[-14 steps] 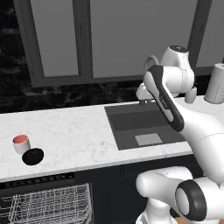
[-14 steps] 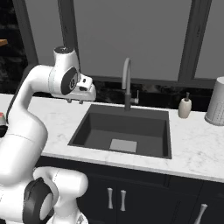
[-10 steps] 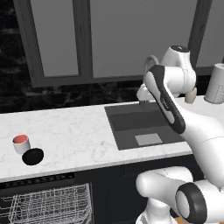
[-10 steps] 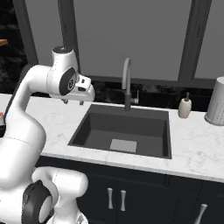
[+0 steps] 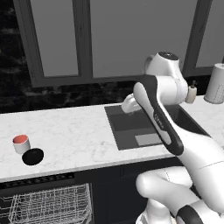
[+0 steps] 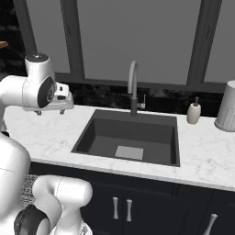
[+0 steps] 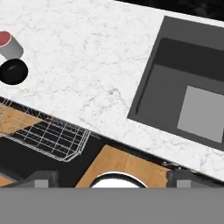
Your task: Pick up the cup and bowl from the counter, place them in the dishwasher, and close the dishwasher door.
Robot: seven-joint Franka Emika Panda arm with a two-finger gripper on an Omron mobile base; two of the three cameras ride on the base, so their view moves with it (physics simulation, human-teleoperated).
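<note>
Still untouched, the small white cylindrical cup with a red inside (image 5: 21,143) stands near the front left of the long white marble-patterned counter (image 5: 78,131). The small glossy all-black bowl (image 5: 33,156) sits just beside it, closer to the edge and touching or nearly so. Directly below them, the dark-fronted dishwasher (image 5: 65,177) is open, with its white wire rack (image 5: 43,205) exposed.

The only change over the last moments is in the arm. The two-finger gripper (image 6: 50,110) has swung a little leftward, off the dark inset sink (image 5: 140,127) toward the bare marble, while the base has stayed put. Its fingers are spread wide with nothing between them. This looks like the start of the reach for the cup, so no step of the task is done yet.

The stretch of counter between the gripper and the cup is bare, so the path is free. The bowl is so close that a descent on the cup probably needs care. The curved grey faucet (image 6: 133,87), beige soap bottle (image 6: 194,112) and tall white perforated cylinder (image 6: 226,106) stand well apart on the right.
</note>
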